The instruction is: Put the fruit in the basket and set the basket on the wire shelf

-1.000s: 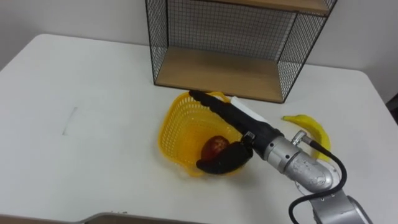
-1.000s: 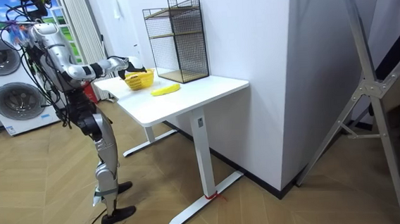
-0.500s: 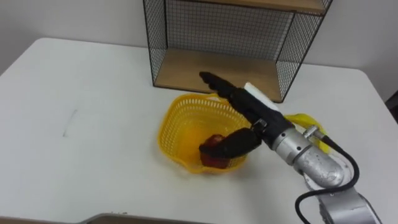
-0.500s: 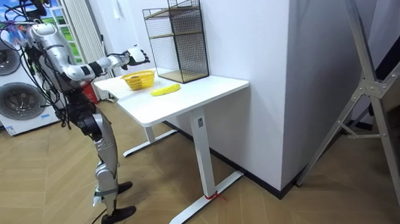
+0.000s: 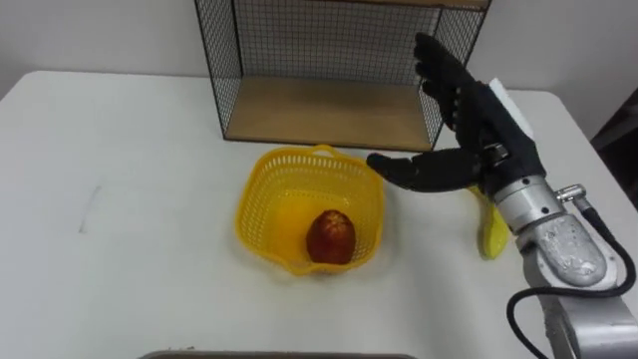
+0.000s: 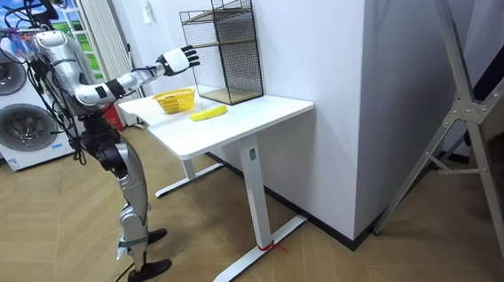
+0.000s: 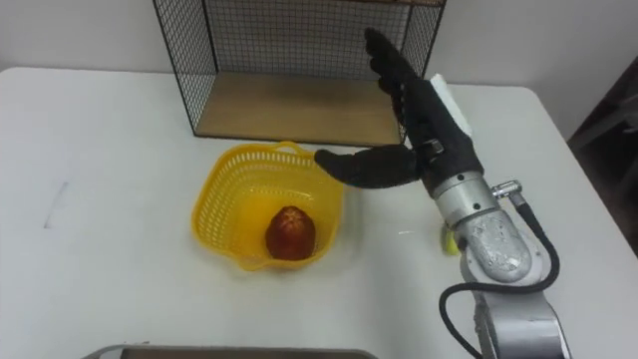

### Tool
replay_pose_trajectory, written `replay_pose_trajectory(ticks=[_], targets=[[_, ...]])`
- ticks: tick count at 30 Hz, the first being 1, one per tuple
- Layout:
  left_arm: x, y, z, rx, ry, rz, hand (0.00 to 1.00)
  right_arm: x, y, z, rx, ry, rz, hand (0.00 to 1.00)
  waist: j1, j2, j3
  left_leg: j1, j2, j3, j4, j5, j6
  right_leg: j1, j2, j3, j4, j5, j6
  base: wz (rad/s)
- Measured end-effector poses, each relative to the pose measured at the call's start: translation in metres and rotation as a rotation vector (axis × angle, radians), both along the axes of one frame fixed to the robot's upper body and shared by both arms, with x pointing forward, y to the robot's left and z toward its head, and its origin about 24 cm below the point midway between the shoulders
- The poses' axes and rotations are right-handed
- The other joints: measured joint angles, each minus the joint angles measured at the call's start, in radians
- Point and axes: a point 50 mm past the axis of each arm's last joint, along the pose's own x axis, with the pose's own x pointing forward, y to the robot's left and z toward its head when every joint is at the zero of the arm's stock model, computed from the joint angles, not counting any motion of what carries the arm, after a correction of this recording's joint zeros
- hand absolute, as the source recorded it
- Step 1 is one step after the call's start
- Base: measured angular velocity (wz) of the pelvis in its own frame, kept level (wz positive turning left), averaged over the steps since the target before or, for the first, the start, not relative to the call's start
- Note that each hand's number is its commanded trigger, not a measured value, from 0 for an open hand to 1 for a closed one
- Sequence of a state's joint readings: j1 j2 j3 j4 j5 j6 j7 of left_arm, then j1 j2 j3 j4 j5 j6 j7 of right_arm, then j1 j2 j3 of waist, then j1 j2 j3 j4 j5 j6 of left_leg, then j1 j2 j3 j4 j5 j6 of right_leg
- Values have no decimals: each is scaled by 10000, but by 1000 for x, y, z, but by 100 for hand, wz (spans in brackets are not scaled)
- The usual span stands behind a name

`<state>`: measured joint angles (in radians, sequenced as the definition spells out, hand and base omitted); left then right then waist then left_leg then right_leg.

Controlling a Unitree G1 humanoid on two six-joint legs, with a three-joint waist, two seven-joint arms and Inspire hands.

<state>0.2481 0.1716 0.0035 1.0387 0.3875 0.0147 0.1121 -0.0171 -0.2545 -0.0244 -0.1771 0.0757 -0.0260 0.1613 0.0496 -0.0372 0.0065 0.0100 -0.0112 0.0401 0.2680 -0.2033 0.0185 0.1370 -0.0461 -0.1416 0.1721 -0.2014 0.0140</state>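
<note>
Banana [image 5: 491, 231] lies on the surface [image 5: 130, 249] to the right of the basket [image 5: 261, 189], below the raised right hand [image 5: 478, 148] and partly hidden by its wrist; long axis runs roughly away from the robot. Hand spread wide, holding nothing, up in front of the wire shelf [image 5: 319, 110]. Apple [image 5: 330, 237] sits in the basket; a reach for the banana means down and slightly right.
</note>
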Motion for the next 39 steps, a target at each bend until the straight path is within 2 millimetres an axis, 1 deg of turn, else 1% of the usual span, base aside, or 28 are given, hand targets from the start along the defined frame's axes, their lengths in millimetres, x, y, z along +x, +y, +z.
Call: replay_pose_trajectory(ticks=[1,2,4,5,6,8,9,13,14,17,23,24,25,29,32,35,36,38,39], targets=[[-1,3,0,132,-30,188,0,0,-2,2,-48,-145,-228,0,-62,-12,-23,0,-1,-11,-1,0,0,14,3,-10,-10,0,0,4],[-2,4,1,178,-21,278,0,0,-3,3,-60,-212,-351,0,-94,-18,-29,0,-3,-20,-1,0,0,21,3,-18,-10,0,0,3],[-8,7,0,274,179,427,0,0,-9,4,-101,-414,-1009,0,-160,-65,-59,2,-3,-7,-29,0,0,79,2,-18,-3,0,1,0],[-9,7,0,285,214,436,0,0,-11,4,-158,-450,-1177,0,-166,-83,-57,5,-3,-9,-21,1,0,80,2,-9,0,0,0,0],[-11,7,0,326,255,456,0,1,-15,2,-285,-450,-1528,0,-201,-125,-75,11,-3,-5,6,2,1,85,2,3,-1,0,0,0],[-13,7,0,382,300,482,0,2,-21,-7,-366,-162,-2067,0,-243,-197,-68,26,-2,-5,2,1,1,145,2,0,-5,0,1,0],[-13,7,0,391,324,490,0,2,-25,-12,-501,59,-2368,0,-235,-241,-78,32,-1,-6,-2,-3,2,171,2,-5,-6,0,1,0],[-12,8,0,443,402,523,0,2,-31,-23,-617,452,-2836,0,-228,-247,-74,16,4,-11,39,-7,5,158,2,-14,8,5,6,0],[-12,8,0,430,385,512,0,2,-33,-26,-731,605,-2935,0,-209,-229,-63,18,4,-17,56,-7,5,136,3,-12,12,7,5,0],[-9,7,1,291,361,469,0,2,-40,-36,-952,1074,-3165,0,-159,-244,-75,19,3,-17,64,-7,7,69,1,-6,39,7,6,0],[-9,5,0,150,517,492,0,0,-50,-58,-1265,1962,-3956,0,-146,-229,-58,41,5,-13,39,-3,8,79,1,12,124,6,7,0],[-9,5,0,150,503,488,0,-1,-53,-63,-1283,2155,-4156,0,-146,-227,-33,38,4,-5,38,-3,8,76,0,17,130,6,7,0],[-9,5,0,150,503,489,0,-2,-55,-66,-1292,2259,-4288,0,-140,-222,-11,32,3,7,35,-2,9,61,-2,23,130,6,7,0],[-10,5,0,158,541,511,0,-3,-58,-71,-1336,2415,-4581,0,-146,-237,8,52,1,14,-7,-1,9,98,-4,21,122,4,11,0],[-13,4,-1,150,612,538,0,-2,-62,-74,-1426,2555,-4718,0,-143,-286,25,119,1,14,-12,-1,9,137,-12,-5,117,2,14,0],[-12,4,0,147,552,530,0,1,-64,-76,-1489,2688,-4795,0,-140,-388,56,125,-15,11,-8,-1,9,128,-31,-58,64,-10,30,0],[-11,4,0,145,534,528,0,1,-64,-77,-1594,2738,-4810,0,-117,-435,43,134,-24,12,-8,-1,10,149,-31,-57,-20,-11,30,0],[-13,5,0,159,602,552,0,3,-64,-79,-1692,2835,-4762,0,-121,-494,48,158,-28,12,-6,-2,11,177,-31,-55,-38,-11,30,0],[-14,5,0,199,687,581,0,3,-66,-83,-1713,3062,-4829,0,-122,-530,26,182,-33,-1,0,-3,13,213,-31,-66,-44,-11,30,4]])
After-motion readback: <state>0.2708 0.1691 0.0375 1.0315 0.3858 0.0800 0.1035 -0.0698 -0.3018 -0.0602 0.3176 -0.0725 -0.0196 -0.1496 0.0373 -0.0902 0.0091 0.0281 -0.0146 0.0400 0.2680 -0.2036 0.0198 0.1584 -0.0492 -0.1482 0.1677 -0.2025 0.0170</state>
